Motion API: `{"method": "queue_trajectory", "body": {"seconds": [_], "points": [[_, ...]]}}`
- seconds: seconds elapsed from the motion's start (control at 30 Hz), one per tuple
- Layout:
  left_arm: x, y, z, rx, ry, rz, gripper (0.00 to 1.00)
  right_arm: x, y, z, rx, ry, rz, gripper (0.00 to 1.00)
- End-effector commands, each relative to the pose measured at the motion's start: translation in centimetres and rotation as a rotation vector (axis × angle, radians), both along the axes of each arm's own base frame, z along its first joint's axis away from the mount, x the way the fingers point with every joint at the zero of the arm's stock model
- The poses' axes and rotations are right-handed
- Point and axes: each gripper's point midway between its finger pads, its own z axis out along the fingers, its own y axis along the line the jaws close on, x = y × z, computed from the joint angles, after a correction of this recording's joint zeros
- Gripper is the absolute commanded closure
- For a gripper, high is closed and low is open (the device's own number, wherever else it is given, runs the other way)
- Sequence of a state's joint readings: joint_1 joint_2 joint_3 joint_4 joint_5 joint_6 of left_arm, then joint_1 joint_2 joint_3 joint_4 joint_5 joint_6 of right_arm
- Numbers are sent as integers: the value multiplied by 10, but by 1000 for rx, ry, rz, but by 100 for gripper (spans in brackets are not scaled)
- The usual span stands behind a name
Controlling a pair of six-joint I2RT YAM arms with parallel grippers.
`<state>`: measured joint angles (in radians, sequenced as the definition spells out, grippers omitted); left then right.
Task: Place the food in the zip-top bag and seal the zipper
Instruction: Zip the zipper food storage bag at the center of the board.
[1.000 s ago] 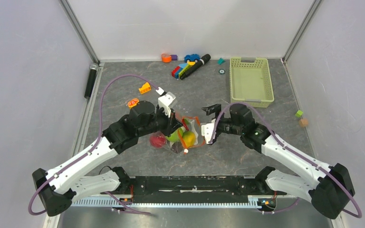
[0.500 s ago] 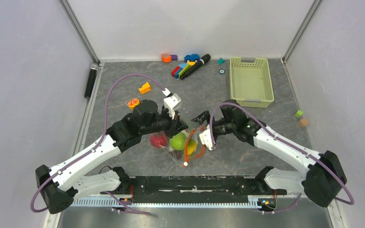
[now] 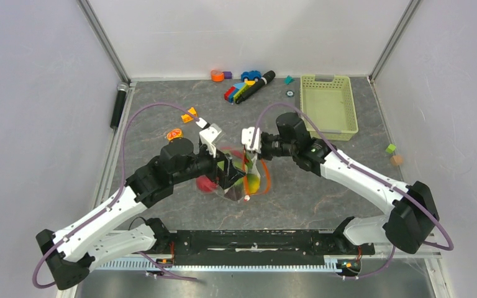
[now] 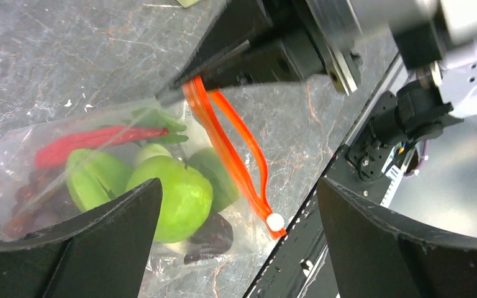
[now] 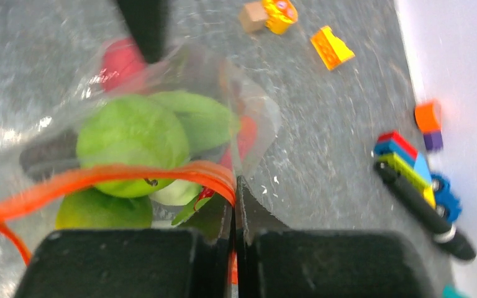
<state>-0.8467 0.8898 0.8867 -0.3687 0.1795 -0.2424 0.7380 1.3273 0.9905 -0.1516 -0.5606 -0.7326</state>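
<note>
- Orange-red zipper point(image 4: 230, 146), near end: its white slider tab point(image 4: 275, 221) lies closest to the arm bases. The two strips bow apart into a loop, so the mouth is judged unsealed.
- Zip-top bag point(image 5: 258, 115): it lies on the counter point(image 3: 323, 186) at mid-table between the two arms. It holds green fruits point(image 4: 174, 195), a red chili point(image 4: 99, 139) and a dark grape bunch point(image 4: 26, 200).
- Red apple point(image 3: 206, 184): it sits at the bag's left edge; whether it is inside the plastic cannot be told.
- Left gripper point(image 4: 237, 186): it hangs over the bag with its fingers wide apart, holding nothing.
- Right gripper point(image 5: 235, 198): its fingers are pressed together on the far end of the zipper. Over the last second it has swung from the bag's right side to its far side and drawn the strip with it. The zipper now runs near-to-far instead of lying crumpled.
- Reading: loading looks finished and sealing is in hand. With one end pinned, the slider tab at the opposite end is the likely next target for the free gripper.
- Beyond the bag: an orange-slice toy point(image 3: 174, 134), toy blocks point(image 3: 239, 92) and a pale green basket point(image 3: 327, 105).
</note>
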Motion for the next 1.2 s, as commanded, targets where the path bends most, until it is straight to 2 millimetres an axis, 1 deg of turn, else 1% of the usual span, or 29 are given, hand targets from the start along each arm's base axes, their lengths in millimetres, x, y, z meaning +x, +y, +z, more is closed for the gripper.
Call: {"method": "queue_trajectory", "body": {"seconds": [0.0, 0.03, 0.07, 0.13, 0.17, 0.27, 0.4, 0.47, 0.5, 0.53, 0.6, 0.77, 0.8, 0.9, 1.0, 1.07, 1.17], "points": [[5, 12, 18, -72, 15, 115, 0, 39, -4, 61, 183, 214, -399, 100], [5, 13, 21, -87, 14, 123, 0, 41, -6, 61, 171, 249, -435, 100], [2, 10, 22, -96, 15, 105, 0, 43, -8, 57, 146, 289, -467, 100], [-10, 3, 22, -103, 23, 21, 0, 56, -18, 56, 127, 343, -598, 100], [-12, 2, 18, -97, 29, 6, 0, 61, -25, 51, 97, 357, -648, 100], [-21, -6, 6, -70, 19, -66, 0, 79, -50, 49, 94, 389, -764, 100], [-33, -28, -12, -16, -16, -176, 0, 101, -81, 43, 102, 455, -857, 100], [-38, -39, -24, 46, -39, -194, 0, 110, -91, 41, 113, 471, -895, 100], [-39, -44, -30, 83, -58, -183, 0, 112, -94, 40, 113, 477, -901, 100], [-35, -48, -33, 114, -73, -155, 0, 113, -94, 40, 113, 479, -901, 100], [-37, -60, -37, 152, -102, -153, 0, 114, -94, 38, 106, 478, -885, 100], [-16, -80, -31, 150, -203, -32, 0, 114, -94, 37, 101, 484, -868, 100], [-15, -85, -30, 142, -212, -27, 0, 114, -94, 37, 101, 485, -859, 100], [-17, -104, -24, 90, -242, -28, 4, 113, -91, 38, 103, 489, -840, 100], [-20, -120, -19, 70, -309, 6, 4, 114, -92, 38, 109, 498, -844, 100], [-20, -129, -19, 78, -363, 58, 5, 114, -92, 37, 112, 504, -846, 100], [-16, -139, -25, 123, -435, 139, 5, 114, -91, 37, 115, 513, -837, 100]]}}
